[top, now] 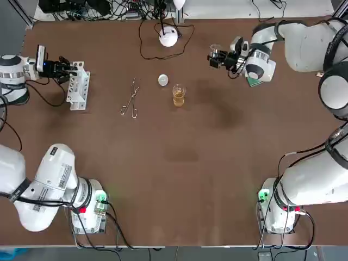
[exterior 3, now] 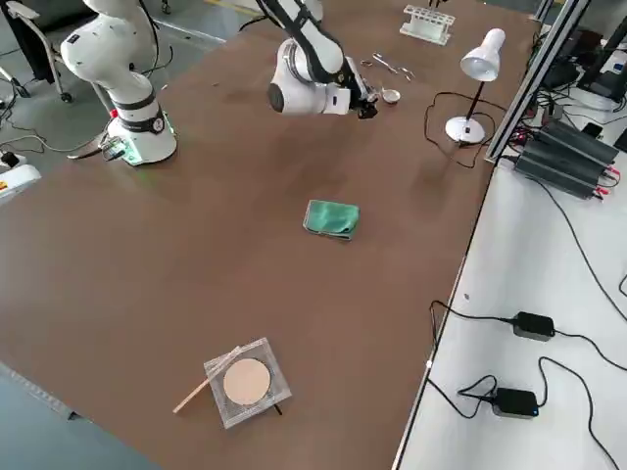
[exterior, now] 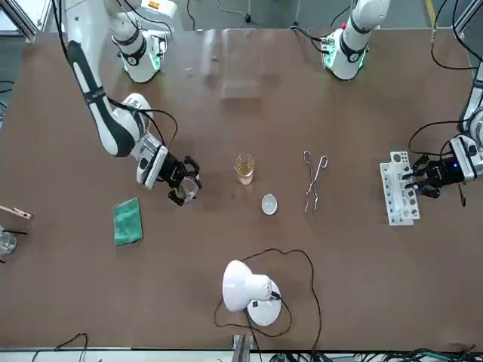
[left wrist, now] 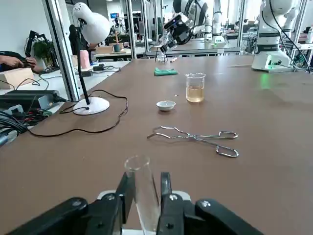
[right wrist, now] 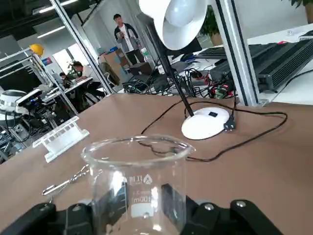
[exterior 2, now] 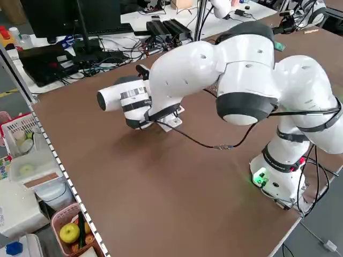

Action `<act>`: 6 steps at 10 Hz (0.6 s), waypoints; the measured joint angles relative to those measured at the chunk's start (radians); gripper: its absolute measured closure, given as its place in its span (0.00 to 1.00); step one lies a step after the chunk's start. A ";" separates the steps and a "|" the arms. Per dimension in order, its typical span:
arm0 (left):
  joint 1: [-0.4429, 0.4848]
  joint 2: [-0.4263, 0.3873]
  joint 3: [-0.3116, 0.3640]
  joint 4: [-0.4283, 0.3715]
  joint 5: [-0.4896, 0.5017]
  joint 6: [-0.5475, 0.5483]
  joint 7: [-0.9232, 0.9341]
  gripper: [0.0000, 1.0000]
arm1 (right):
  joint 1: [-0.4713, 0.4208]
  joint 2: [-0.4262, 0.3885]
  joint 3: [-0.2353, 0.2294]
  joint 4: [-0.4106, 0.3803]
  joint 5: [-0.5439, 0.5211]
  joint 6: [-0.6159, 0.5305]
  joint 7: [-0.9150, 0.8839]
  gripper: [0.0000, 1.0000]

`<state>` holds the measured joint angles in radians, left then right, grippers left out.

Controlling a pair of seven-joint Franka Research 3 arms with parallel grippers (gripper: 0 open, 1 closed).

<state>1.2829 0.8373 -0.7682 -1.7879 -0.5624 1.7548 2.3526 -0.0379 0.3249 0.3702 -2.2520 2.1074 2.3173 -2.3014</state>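
Top view puts the left pincer [top: 69,67] at about 10 o'clock on the table [top: 190,163], over the far end of a white rack [top: 79,89]. Its fingers are closed on a clear test tube [left wrist: 142,183], which stands upright between them in the left wrist view. Whether the tube's foot sits in the rack cannot be told.

The right pincer [top: 216,57] hangs at about 1 o'clock on the table, gripping an empty beaker [right wrist: 139,181] by its wall, a finger on either side and the rim upward. In the front view this beaker [exterior: 188,193] is held between the fingers' tips. A green cloth [exterior: 127,221] lies on the table at 4 o'clock from that pincer in the top view, partly under the arm.

Between the two pincers, near the table's middle, stands a filled beaker [top: 179,95] holding amber liquid. A small white dish [top: 163,80] lies near it at 11 o'clock, and metal tongs [top: 130,98] lie at its 9 o'clock, apart from both. A white lamp [top: 168,36] stands at the table's 12 o'clock edge, its cable looping beside it
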 joint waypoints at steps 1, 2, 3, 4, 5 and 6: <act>0.004 0.000 0.000 -0.002 0.000 0.000 0.000 0.70 | -0.057 0.000 0.000 -0.034 -0.061 -0.059 -0.040 0.60; 0.006 -0.001 0.000 -0.002 0.000 0.001 0.000 0.68 | -0.119 -0.001 -0.001 -0.068 -0.136 -0.115 -0.072 0.60; 0.006 -0.001 0.000 -0.003 0.000 0.001 0.000 0.61 | -0.188 -0.001 -0.001 -0.096 -0.213 -0.163 -0.105 0.60; 0.007 -0.002 0.000 -0.003 0.000 0.002 0.001 0.54 | -0.260 -0.001 -0.001 -0.119 -0.297 -0.207 -0.144 0.60; 0.009 -0.002 0.001 -0.003 0.000 0.002 0.001 0.41 | -0.327 -0.001 -0.002 -0.134 -0.370 -0.243 -0.181 0.60; 0.012 -0.003 0.001 -0.003 0.000 0.002 0.001 0.25 | -0.392 -0.001 -0.001 -0.142 -0.439 -0.273 -0.209 0.60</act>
<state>1.2953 0.8346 -0.7674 -1.7913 -0.5624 1.7573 2.3535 -0.4295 0.3242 0.3688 -2.3936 1.6681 2.0446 -2.5107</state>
